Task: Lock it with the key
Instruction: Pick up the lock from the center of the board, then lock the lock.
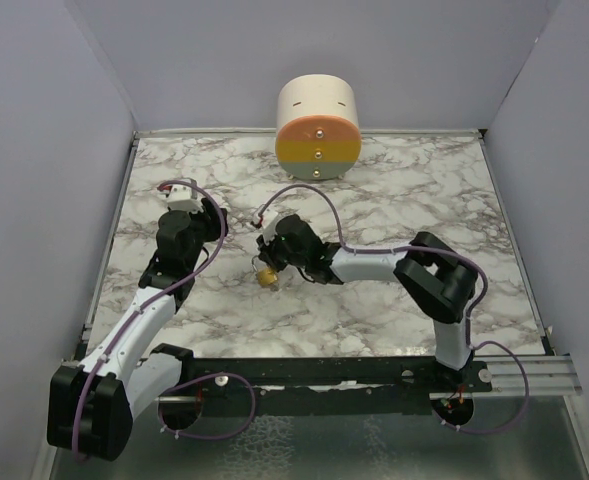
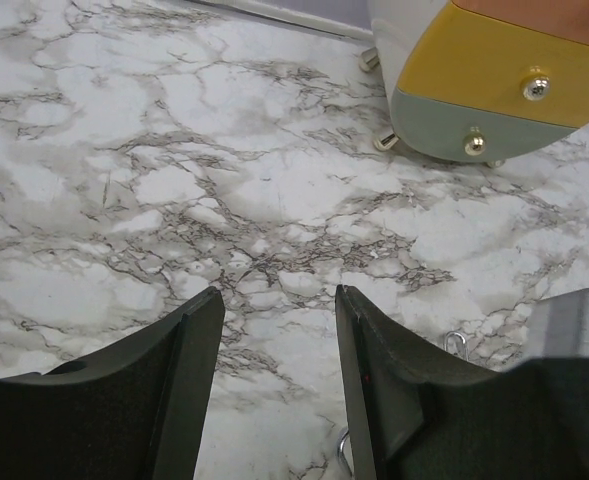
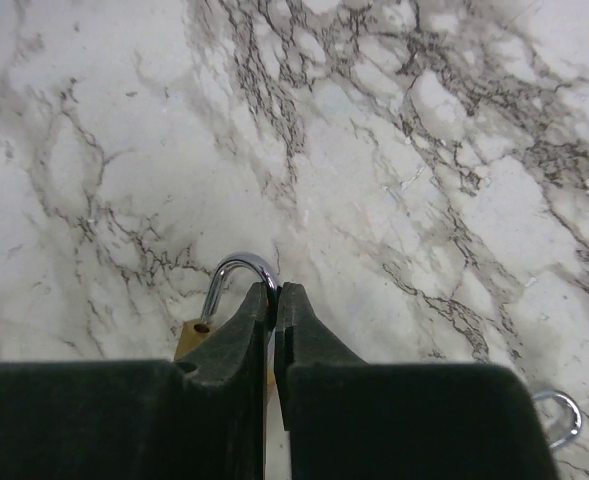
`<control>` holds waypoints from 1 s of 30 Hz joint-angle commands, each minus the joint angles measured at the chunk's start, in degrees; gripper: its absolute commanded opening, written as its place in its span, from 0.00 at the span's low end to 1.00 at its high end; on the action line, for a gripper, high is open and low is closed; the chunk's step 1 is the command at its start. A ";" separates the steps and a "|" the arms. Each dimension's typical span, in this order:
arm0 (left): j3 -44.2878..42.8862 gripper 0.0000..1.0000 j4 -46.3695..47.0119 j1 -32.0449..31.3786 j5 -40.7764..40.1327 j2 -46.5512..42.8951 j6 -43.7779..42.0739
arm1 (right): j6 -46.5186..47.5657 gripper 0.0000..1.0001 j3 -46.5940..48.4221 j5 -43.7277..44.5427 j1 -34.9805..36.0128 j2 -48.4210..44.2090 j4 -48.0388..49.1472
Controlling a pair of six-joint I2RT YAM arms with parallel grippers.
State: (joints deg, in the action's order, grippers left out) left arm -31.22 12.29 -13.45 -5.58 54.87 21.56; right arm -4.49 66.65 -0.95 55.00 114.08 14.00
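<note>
A brass padlock (image 1: 266,277) lies on the marble table near the middle. In the right wrist view its brass body (image 3: 192,338) peeks out left of my fingers, and its silver shackle (image 3: 236,268) arches up just ahead of them. My right gripper (image 3: 275,292) is shut on the right leg of that shackle. My left gripper (image 2: 279,300) stands open over bare marble, left of the padlock, with nothing between its fingers. The key is hidden; only thin silver wire loops (image 2: 457,343) and a silver ring (image 3: 561,415) show at the fingers' edges.
A round cream container (image 1: 318,127) with an orange, yellow and grey front and small brass knobs stands at the back centre, seen close at the top right of the left wrist view (image 2: 494,90). Grey walls enclose the table on three sides.
</note>
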 commanded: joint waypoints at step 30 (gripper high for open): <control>7.22 0.54 42.00 0.31 49.20 0.69 -0.17 | 7.53 0.01 -18.55 12.65 0.77 -41.42 11.02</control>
State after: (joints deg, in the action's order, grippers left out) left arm -24.29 42.26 -13.45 29.74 55.29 18.11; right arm -0.08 50.15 7.18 55.44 79.11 23.59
